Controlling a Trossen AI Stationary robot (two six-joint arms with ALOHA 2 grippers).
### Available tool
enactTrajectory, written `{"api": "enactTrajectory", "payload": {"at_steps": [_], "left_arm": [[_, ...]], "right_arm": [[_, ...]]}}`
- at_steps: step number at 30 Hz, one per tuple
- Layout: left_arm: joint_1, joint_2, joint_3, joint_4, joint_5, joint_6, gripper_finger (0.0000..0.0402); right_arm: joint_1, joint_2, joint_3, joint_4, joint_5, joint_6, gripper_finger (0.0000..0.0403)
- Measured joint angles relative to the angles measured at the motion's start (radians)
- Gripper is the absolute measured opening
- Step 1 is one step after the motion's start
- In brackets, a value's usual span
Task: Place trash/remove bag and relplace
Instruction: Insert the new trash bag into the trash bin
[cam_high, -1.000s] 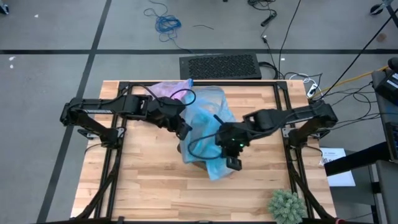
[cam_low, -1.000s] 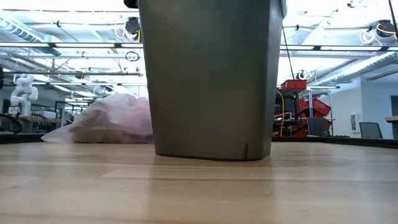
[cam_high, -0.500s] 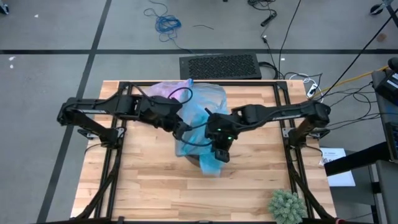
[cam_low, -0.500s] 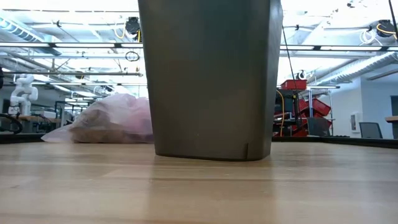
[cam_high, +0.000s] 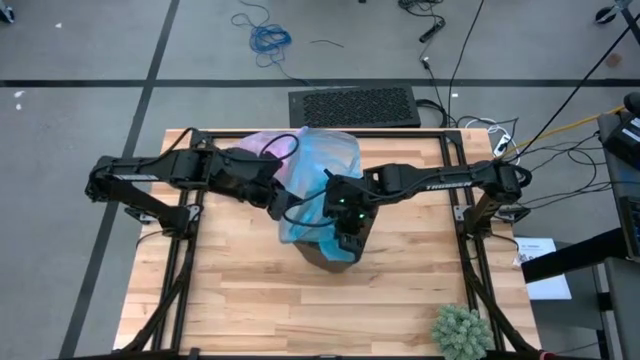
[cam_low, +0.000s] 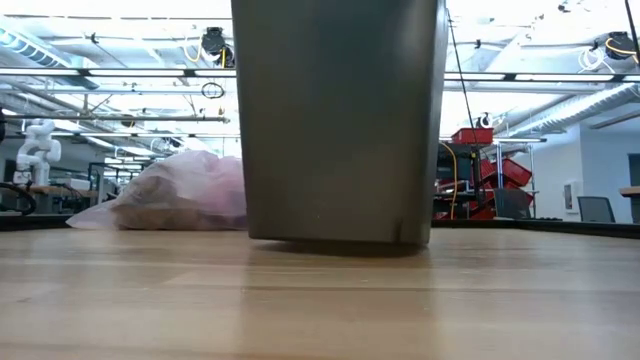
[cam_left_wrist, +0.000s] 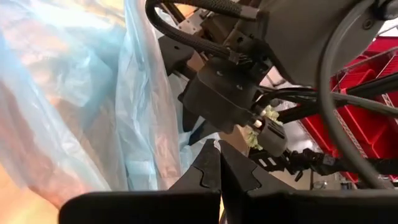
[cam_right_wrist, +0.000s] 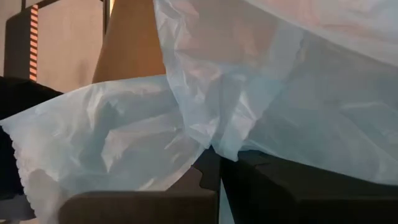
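Both my grippers, left (cam_high: 283, 207) and right (cam_high: 343, 243), are pinched onto the thin, crinkly light blue plastic bag (cam_high: 320, 180) over the dark grey bin (cam_low: 338, 120). Between them it drapes limp and slippery; I judge gripping bunched hem safest. The filled lavender-pink liner (cam_low: 185, 192) lies behind them.

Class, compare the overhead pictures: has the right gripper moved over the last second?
Yes. The right gripper, shut on the light blue bag, moved left and away from the green plant.

the bin (cam_low: 338, 120) stands mid-table (cam_high: 250, 310), tipped so one bottom edge is off the wood. a bag (cam_high: 325, 170) lies draped over its top, between the two arms. behind it to the left lies a filled bag (cam_low: 180, 195). a plant (cam_high: 462, 332) sits at the near right corner.
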Motion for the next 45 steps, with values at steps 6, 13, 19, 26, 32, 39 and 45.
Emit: {"api": "enactTrajectory", "payload": {"at_steps": [6, 13, 19, 26, 32, 39, 45], "left_arm": [[0.0, -0.005, 0.0, 0.0, -0.005, 0.003, 0.0], [0.0, -0.005, 0.0, -0.004, -0.012, 0.026, 0.0], [-0.004, -0.005, 0.0, -0.003, -0.017, 0.038, 0.0], [-0.01, -0.022, 0.001, 0.004, -0.01, 0.086, 0.0], [-0.009, -0.048, 0.001, 0.003, 0.006, 0.134, 0.0], [-0.01, -0.07, 0.001, 0.003, 0.01, 0.161, 0.0], [-0.01, -0.083, 0.001, 0.003, 0.01, 0.172, 0.0]], "right_arm": [[0.02, -0.004, 0.0, -0.023, 0.013, 0.052, 0.0], [0.087, -0.023, -0.004, -0.049, 0.125, 0.009, 0.0], [0.092, -0.02, -0.004, -0.06, 0.13, -0.072, 0.0], [0.089, -0.054, 0.049, -0.145, 0.212, -0.114, 0.0], [0.085, -0.055, 0.173, -0.199, 0.341, -0.21, 0.0], [0.056, 0.01, 0.197, -0.138, 0.365, -0.222, 0.0], [0.091, 0.159, 0.195, -0.205, 0.353, -0.251, 0.0]]}}
